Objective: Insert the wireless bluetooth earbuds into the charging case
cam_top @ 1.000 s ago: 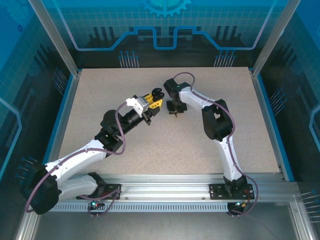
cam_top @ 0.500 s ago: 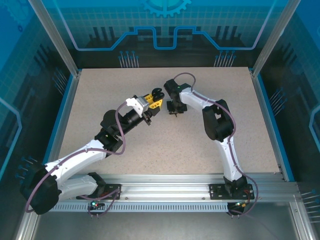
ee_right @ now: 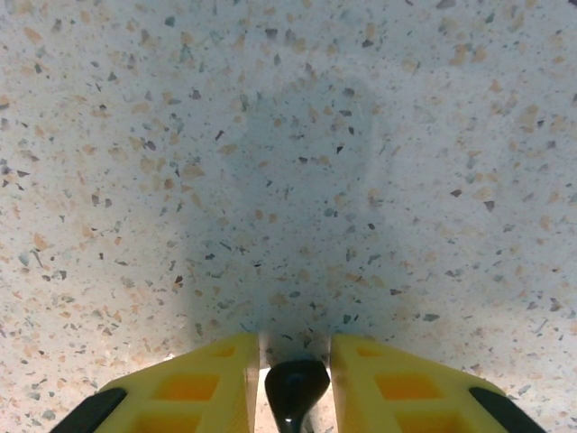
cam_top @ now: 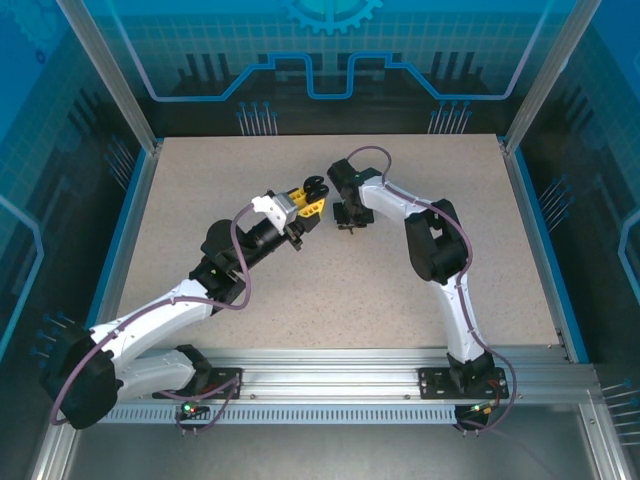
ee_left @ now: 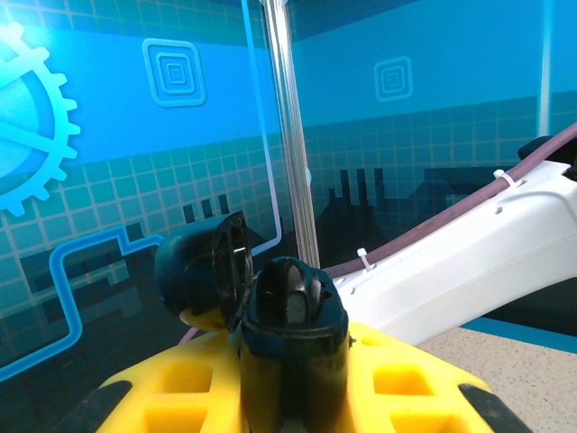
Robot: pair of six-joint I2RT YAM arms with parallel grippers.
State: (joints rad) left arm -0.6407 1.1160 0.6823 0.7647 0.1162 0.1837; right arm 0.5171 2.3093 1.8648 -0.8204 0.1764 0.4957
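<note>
One table: speckled pale top, lying beneath both sets of jaws, with bare grain just ahead of the right jaws.
Left arm: reaches from the near left toward the middle, with its jaws lifted off the top and aimed at the far wall.
Right arm: bends in from the near right with its wrist turned down. In the left wrist view its white link crosses behind and to the right of the left jaws.
Left gripper: closed tight on the case, with the yellow fingers pressing it from either side.
Right gripper: jaws narrow, closing on the bud between the yellow fingers. It points straight down, tips close over the top (whether they touch it I cannot tell). It stands near the left jaws, to their right in the top view, and apart from them.
Case: black and round, seated between the left jaws and standing up past their tips, mouth open (too dim inside to tell what it holds).
Lid: swung back on its hinge, leaning out to the left above the left finger.
Bud: black, tiny and glossy, loose between the right jaws at their tips and not in the case.
</note>
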